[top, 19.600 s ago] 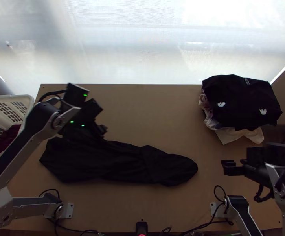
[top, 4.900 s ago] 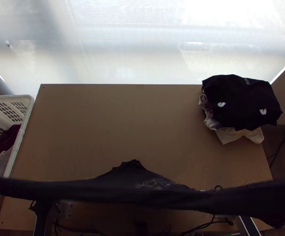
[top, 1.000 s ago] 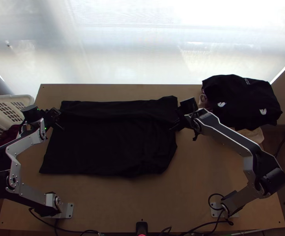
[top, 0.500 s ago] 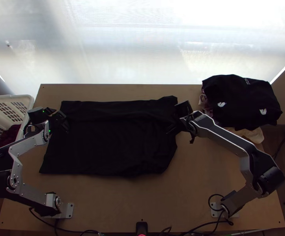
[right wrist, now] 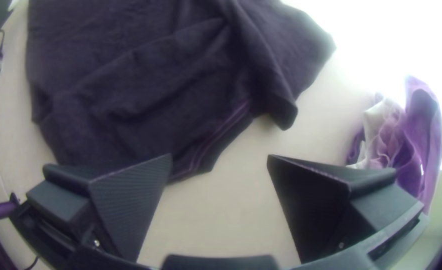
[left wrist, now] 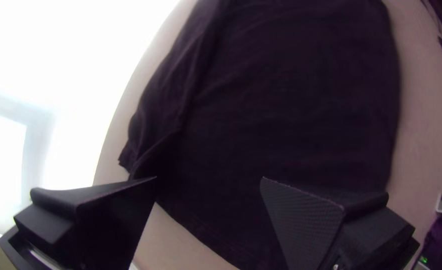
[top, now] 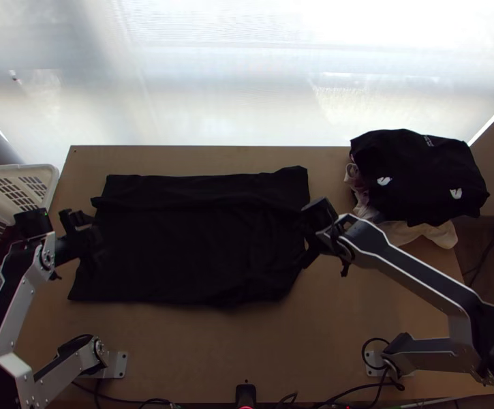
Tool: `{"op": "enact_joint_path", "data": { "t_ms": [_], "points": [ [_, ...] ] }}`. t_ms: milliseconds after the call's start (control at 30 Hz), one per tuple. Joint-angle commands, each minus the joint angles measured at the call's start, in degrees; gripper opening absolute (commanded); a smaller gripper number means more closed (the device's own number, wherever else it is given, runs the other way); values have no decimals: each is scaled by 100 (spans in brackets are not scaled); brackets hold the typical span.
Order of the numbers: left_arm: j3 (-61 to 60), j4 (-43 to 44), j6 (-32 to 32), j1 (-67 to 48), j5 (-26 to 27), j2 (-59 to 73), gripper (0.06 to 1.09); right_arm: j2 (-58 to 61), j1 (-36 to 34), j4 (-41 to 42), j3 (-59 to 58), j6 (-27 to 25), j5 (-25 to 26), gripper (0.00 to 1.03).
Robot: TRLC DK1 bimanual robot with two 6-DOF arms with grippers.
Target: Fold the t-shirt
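One white basket [top: 50, 183] stands by the table's left side. Near it, the left gripper [top: 94, 238], its fingers wide apart, is over the left end of the black t-shirt [top: 192, 252]. The shirt lies flat on the table, a long fold along its far side. At its right end the right gripper [top: 308, 255] gapes wide; farther right sits a clothes pile [top: 417, 180].
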Motion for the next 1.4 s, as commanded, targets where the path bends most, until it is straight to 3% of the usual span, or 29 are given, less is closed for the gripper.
{"op": "enact_joint_path", "data": {
  "t_ms": [0,167,467,967,1167,1367],
  "points": [
    [-113,-2578,2057,293,481,-1472,103,-886,1098,-555,-508,-18,-19,88],
    [-130,-3281,2787,275,481,-1480,103,-816,1810,-581,-710,-44,-19,88],
    [-34,-4590,3727,214,323,-1621,103,-667,2329,-160,-1123,-422,-27,88],
    [-1062,-3105,3710,-191,-679,-1366,102,-174,2645,816,-860,-299,-63,88],
    [-1203,-2683,3657,-182,-706,-1155,102,291,2619,825,-403,-62,-608,88],
    [-1229,-2384,3630,-182,-706,-1085,102,652,2645,913,-244,-62,-687,88]
  ]
}}
